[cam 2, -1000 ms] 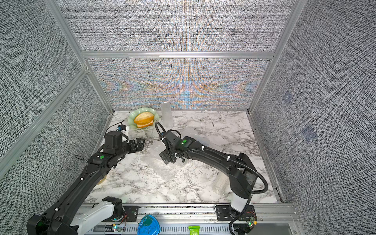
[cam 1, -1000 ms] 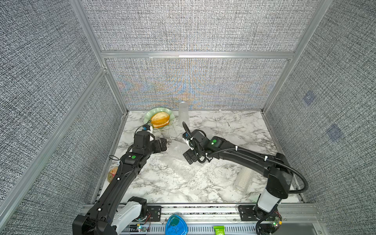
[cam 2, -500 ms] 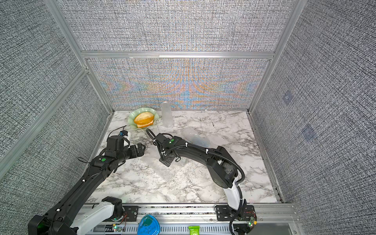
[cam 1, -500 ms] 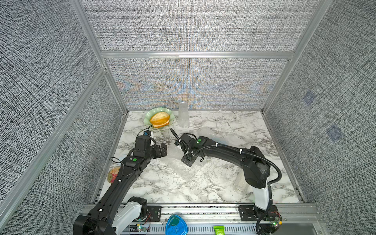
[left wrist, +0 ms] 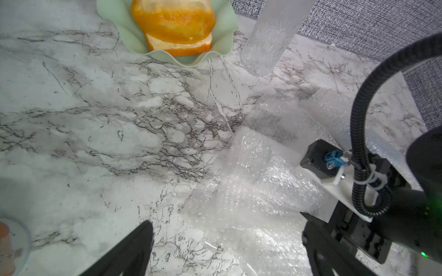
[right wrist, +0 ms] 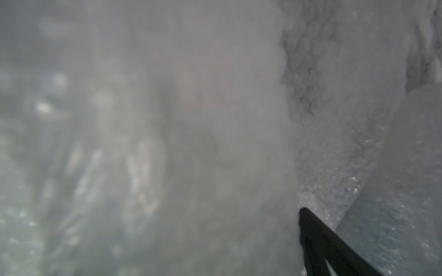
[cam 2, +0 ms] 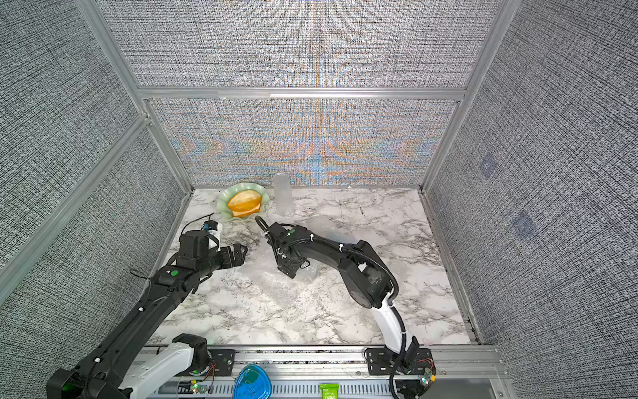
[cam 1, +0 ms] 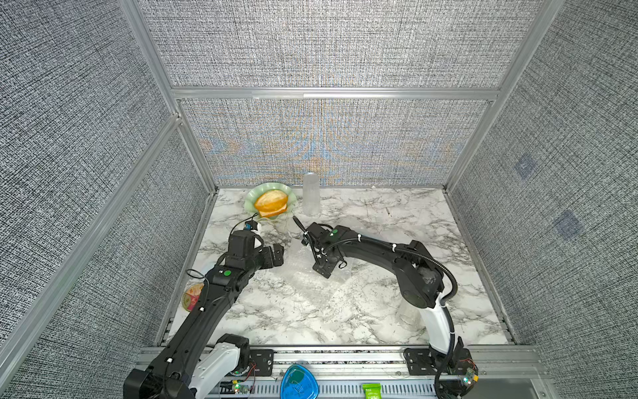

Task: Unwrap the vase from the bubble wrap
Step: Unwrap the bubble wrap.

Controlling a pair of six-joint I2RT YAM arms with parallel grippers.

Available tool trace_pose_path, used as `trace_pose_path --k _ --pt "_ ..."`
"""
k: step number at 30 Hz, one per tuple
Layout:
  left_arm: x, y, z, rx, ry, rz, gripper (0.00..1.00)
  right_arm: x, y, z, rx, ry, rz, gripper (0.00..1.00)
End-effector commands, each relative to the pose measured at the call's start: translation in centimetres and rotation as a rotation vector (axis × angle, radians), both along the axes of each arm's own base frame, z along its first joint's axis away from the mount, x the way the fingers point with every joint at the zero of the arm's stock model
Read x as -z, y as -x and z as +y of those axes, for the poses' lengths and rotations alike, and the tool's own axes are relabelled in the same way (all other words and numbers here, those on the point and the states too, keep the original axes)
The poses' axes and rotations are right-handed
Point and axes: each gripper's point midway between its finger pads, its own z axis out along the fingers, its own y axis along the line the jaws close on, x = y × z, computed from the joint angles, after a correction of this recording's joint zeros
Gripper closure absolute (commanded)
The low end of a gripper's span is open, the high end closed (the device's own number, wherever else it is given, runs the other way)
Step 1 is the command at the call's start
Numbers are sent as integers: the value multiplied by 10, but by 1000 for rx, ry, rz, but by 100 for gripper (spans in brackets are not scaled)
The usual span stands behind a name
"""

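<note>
Task status: incomplete, at an early or middle stage by judgement. No bare vase is visible in any view.

The bubble wrap (cam 1: 303,273) lies as a crinkled, partly spread mass on the worktop (cam 1: 397,221), in the middle between the two arms. In the left wrist view its sheets (left wrist: 251,191) overlap in folds. Whether the vase sits inside this mass cannot be told. An upright clear, textured cylinder (cam 1: 310,195) stands at the rear of the worktop, just beside a green scalloped dish (cam 1: 249,202) holding a bread roll (cam 1: 271,202). It may be another roll of wrap or a wrapped item; the views do not settle which.

The right gripper (cam 1: 322,271) points down into the wrap. The right wrist view is filled with blurred wrap, with one dark fingertip (right wrist: 311,229) showing. The jaws appear spread, but whether they hold a fold cannot be told.

The left gripper (cam 1: 278,255) hovers just beside the wrap's edge, jaws wide open and holding nothing, with one fingertip (left wrist: 134,243) above bare worktop.

Remaining work, by judgement: secure a free edge, peel the layers back, and expose the vase.
</note>
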Motion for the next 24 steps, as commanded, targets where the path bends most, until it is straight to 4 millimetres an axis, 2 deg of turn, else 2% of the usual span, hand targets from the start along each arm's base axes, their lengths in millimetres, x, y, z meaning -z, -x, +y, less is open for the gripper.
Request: trace_pose_path --k 1,6,14,18,22,24 --pt "-6 -1 -3 22 10 -39 1 -6 13 8 73 -89 80 9" --pt "-14 1 -2 27 22 -72 1 -7 20 21 206 -181 149 19" --pt "-26 4 -4 42 55 -113 1 -3 37 34 431 -277 248 25" --pt "-28 5 -6 52 65 -122 1 -1 51 47 558 -420 338 25" --pt "-27 5 -8 60 74 -116 1 -14 56 61 650 -631 417 24" --pt "-25 5 -8 62 75 -111 1 -20 53 59 695 -722 437 20"
